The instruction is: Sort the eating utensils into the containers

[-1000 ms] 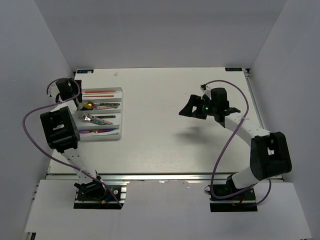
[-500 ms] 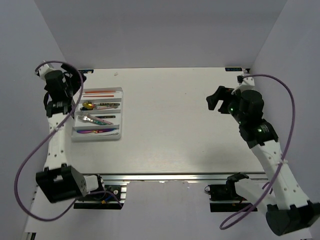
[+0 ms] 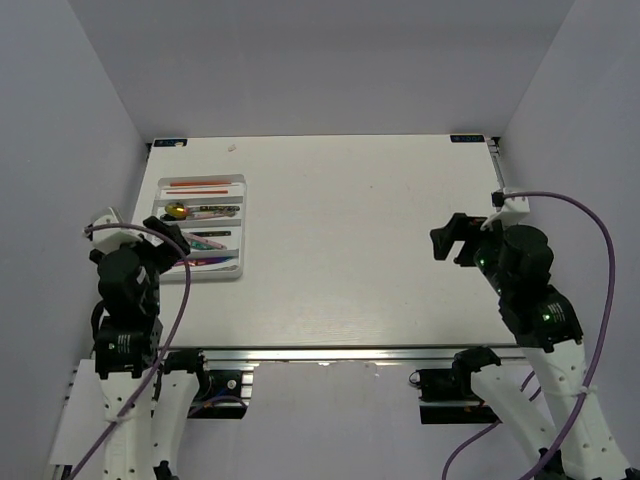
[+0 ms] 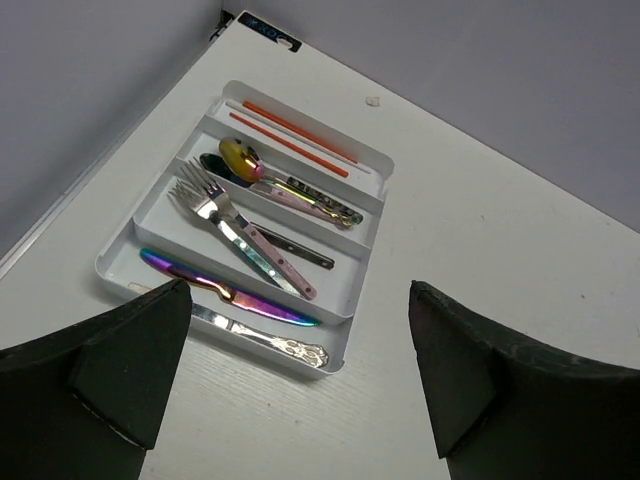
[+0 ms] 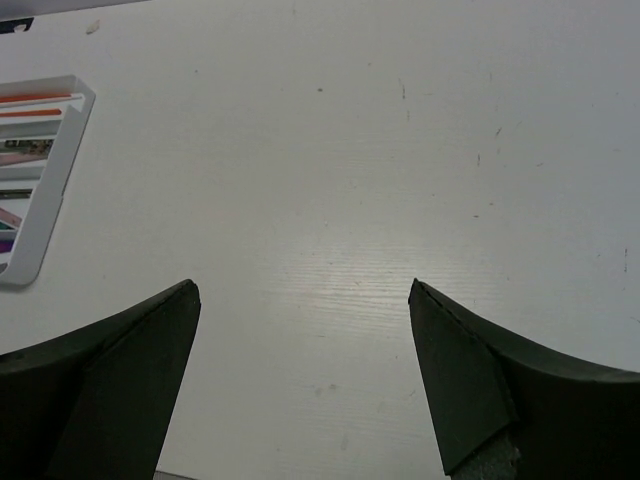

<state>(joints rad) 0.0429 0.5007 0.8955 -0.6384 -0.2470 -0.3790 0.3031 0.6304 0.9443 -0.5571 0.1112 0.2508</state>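
The white cutlery tray (image 3: 243, 228) lies at the table's left. In the left wrist view the tray (image 4: 383, 168) holds red sticks (image 4: 296, 135), a gold-bowled spoon (image 4: 240, 156), forks (image 4: 207, 200), an iridescent knife (image 4: 232, 296) and a silver ornate knife (image 4: 291, 348), each in a long compartment. My left gripper (image 3: 168, 243) is open and empty, raised above the tray's near left corner; it also shows in the left wrist view (image 4: 300, 290). My right gripper (image 3: 455, 240) is open and empty, high over the bare right side of the table; it also shows in the right wrist view (image 5: 303, 288).
Grey walls enclose the table on the left, back and right. The tray's right end (image 5: 45, 215) shows at the left of the right wrist view. A small white speck (image 3: 232, 147) lies near the back edge. The aluminium rail (image 3: 320, 353) runs along the near edge.
Both arms have risen. The left gripper moved from the tray's far left to its near left corner. The right gripper moved right.
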